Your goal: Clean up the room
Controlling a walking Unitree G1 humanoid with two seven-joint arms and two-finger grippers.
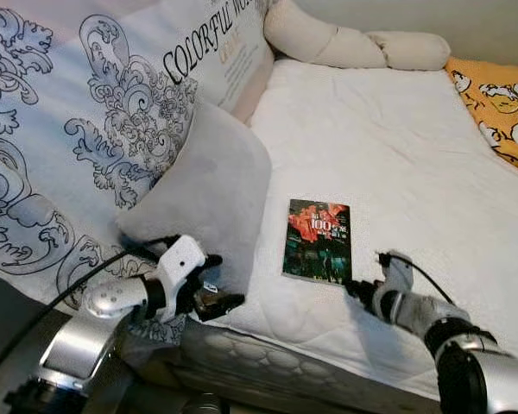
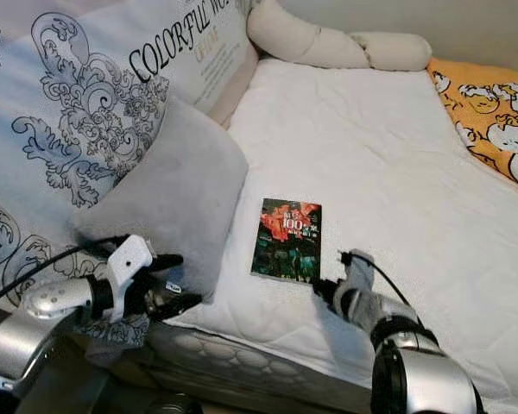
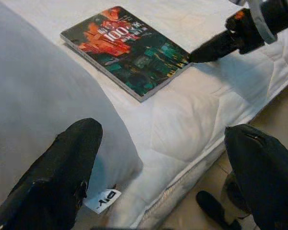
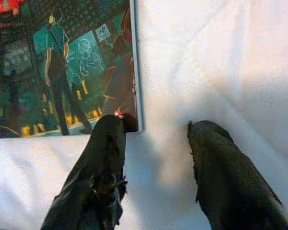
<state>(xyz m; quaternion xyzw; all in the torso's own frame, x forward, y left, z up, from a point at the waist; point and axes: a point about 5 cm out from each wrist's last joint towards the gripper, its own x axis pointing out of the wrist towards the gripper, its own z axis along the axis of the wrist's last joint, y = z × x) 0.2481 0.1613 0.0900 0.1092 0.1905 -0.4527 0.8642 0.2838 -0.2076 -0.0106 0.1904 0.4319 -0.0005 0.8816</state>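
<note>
White bed (image 1: 397,155) holds book (image 1: 319,241); right gripper (image 4: 153,129) fingers touch its corner.

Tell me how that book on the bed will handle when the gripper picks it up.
The book looks thin with a glossy cover, so probably light but slippery, and it may bend if pinched at one corner. It lies flat on the soft white mattress, so the right gripper, open at its corner, may struggle to get a finger underneath.

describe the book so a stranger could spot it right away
On the white quilted mattress, look near its front edge, just right of the plain grey pillow. The book lies flat there, the right gripper at its corner: dark cover, red and teal artwork.
</note>
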